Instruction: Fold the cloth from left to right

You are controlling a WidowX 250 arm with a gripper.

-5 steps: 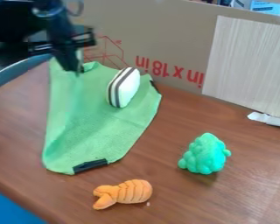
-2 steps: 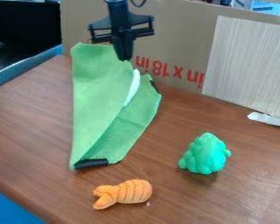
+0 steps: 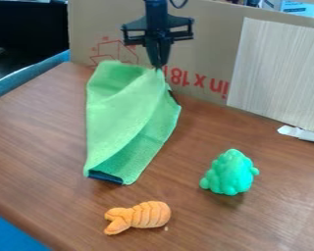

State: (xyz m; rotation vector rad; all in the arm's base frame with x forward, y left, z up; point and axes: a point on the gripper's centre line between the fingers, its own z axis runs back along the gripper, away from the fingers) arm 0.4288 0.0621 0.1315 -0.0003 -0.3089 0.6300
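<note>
The black gripper [image 3: 158,66] hangs at the top centre, over the cloth's far right part, shut on the cloth's raised edge. Below it the green cloth [image 3: 123,112] lies on the left half of the table, its left side lifted and drawn over toward the right. A layer underneath still shows along the right and near edges. Black strips mark the near-left end and the far right edge. The white striped toy is hidden under the folded-over layer.
An orange toy [image 3: 139,217] lies near the table's front, just beyond the cloth's near end. A green bumpy toy [image 3: 229,172] stands to the right. Behind the cloth rises a cardboard wall [image 3: 209,44], with a pale panel [image 3: 281,73] leaning on it.
The gripper has moved from upper left to the right, pulling the cloth's left side with it. The cloth now covers the white striped toy. Both other toys have stayed put.
</note>
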